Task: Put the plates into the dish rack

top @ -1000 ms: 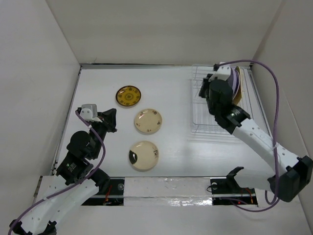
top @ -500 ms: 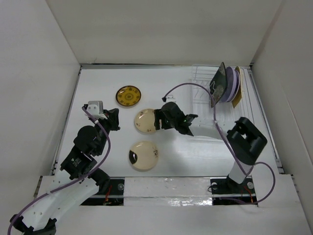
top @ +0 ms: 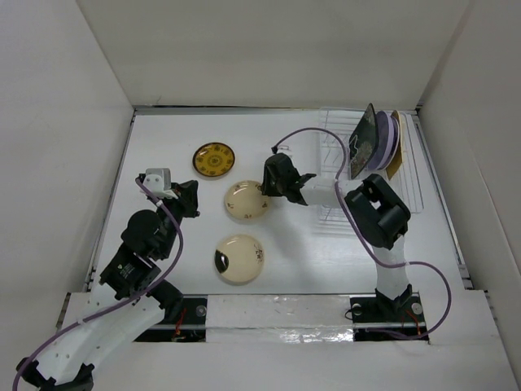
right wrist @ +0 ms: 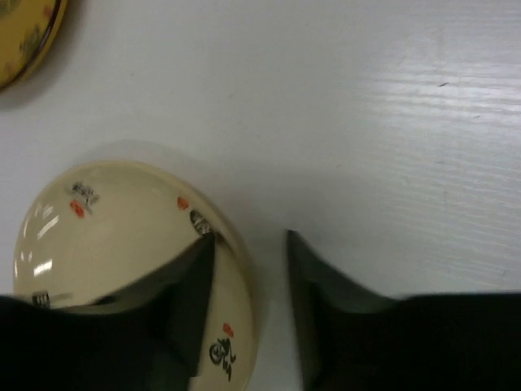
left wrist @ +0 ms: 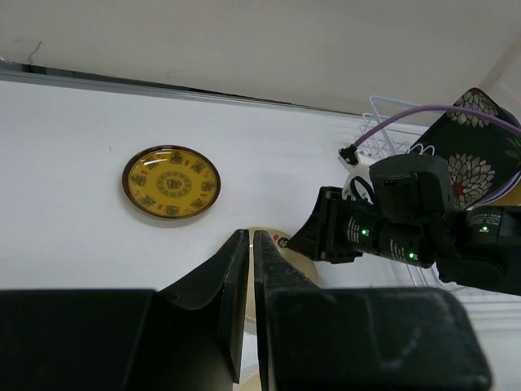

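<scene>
Three plates lie on the table: a dark-yellow patterned one (top: 213, 160), a cream one with red marks (top: 244, 202) and a second cream one (top: 238, 258). My right gripper (top: 266, 189) is open and straddles the right rim of the marked cream plate (right wrist: 114, 244), one finger over its inside, the other finger (right wrist: 326, 293) on the table outside. The dish rack (top: 338, 204) of white wire holds a black flowered plate (top: 363, 142), a lavender plate (top: 383, 140) and a mustard one (top: 397, 155), all upright. My left gripper (top: 187, 198) hovers shut and empty, left of the marked plate.
White walls close in the table on three sides. A purple cable (top: 313, 134) loops from the right wrist over the rack's left edge. In the left wrist view the yellow plate (left wrist: 171, 181) lies ahead and the right gripper (left wrist: 326, 236) is to the right.
My right arm has left the rack and swung left to the marked cream plate, opening wide and then narrowing over its rim. The left gripper has stayed shut and hardly moved.
</scene>
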Action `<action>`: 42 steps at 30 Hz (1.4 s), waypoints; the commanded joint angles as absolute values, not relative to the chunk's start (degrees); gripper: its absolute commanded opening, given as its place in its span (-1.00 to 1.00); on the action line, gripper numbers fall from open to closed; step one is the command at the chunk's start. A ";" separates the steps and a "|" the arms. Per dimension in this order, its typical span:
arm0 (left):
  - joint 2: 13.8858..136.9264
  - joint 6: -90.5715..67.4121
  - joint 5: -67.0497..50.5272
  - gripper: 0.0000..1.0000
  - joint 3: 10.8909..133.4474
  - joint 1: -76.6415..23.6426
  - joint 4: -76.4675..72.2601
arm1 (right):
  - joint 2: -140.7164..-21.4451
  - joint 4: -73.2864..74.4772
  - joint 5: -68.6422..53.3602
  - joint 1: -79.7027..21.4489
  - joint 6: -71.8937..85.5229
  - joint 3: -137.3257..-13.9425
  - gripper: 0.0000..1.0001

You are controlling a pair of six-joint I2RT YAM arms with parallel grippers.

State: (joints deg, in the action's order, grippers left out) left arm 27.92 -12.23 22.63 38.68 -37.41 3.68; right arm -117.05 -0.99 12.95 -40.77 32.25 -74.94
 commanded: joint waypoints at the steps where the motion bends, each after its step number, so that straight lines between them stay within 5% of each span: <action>1: 27.25 -11.69 21.80 -0.90 38.85 -37.35 0.97 | -117.25 -5.00 6.26 -42.01 33.57 -73.66 -0.43; 4: 26.37 -11.60 21.71 -0.89 38.85 -37.35 0.97 | -115.76 -5.54 4.84 -42.01 32.96 -73.13 -1.00; 12: 23.47 -11.87 21.71 -0.89 38.58 -37.35 1.23 | -102.76 -1.60 13.25 -42.01 28.05 -75.58 -1.00; 21: 20.57 -12.22 20.04 -0.87 38.76 -37.35 1.32 | -86.14 10.53 44.71 -34.56 10.92 -78.74 -1.00; 29: 17.58 -12.48 19.42 -0.86 38.58 -37.35 1.32 | -91.40 12.83 65.90 -25.41 -8.93 -90.33 -1.00; 42: 14.59 -12.92 17.84 -0.85 38.58 -37.35 1.14 | -105.20 7.13 69.17 -22.85 -26.98 -94.93 -1.00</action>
State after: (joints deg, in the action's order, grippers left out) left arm 15.62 -12.53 18.68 38.68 -37.41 3.66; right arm -104.79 12.45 65.82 -23.09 -20.36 -93.45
